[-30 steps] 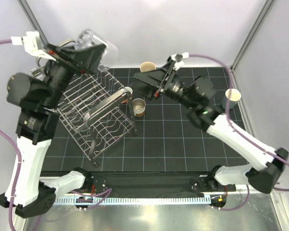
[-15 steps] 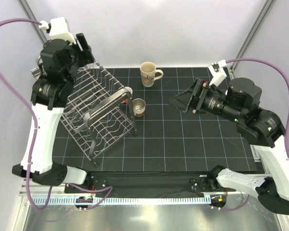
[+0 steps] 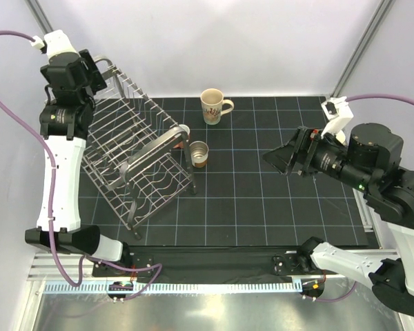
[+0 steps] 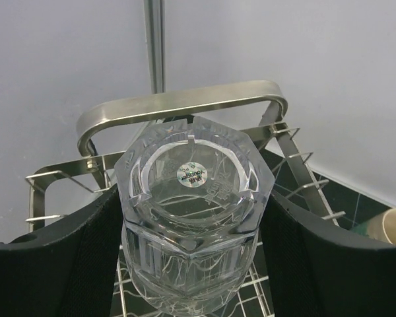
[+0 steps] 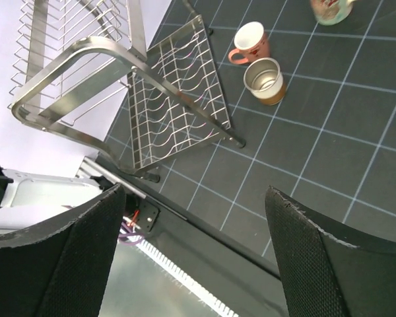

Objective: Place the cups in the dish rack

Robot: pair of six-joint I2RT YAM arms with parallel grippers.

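My left gripper (image 4: 194, 201) is shut on the clear glass (image 4: 193, 178), base toward the camera, held over the far end of the silver wire dish rack (image 3: 134, 155) near its loop handle (image 4: 185, 104). In the top view the left gripper (image 3: 93, 67) is raised at the rack's far left. The cream mug (image 3: 212, 105) stands to the right of the rack, near the back wall. The salmon-pink mug (image 3: 183, 130) and the small brown-based cup (image 3: 199, 153) stand at the rack's right side. My right gripper (image 3: 281, 157) is open and empty, high over the mat's right half. The grey-teal tumbler is hidden.
The right wrist view shows the rack (image 5: 178, 112), pink mug (image 5: 249, 41), brown-based cup (image 5: 264, 79) and the table's front rail (image 5: 185, 218) below the open right gripper (image 5: 198, 264). Frame posts stand at the back corners.
My left gripper has swung down and back to the rack's far left end with the glass. My right gripper has drawn back to the right, away from the cream mug.
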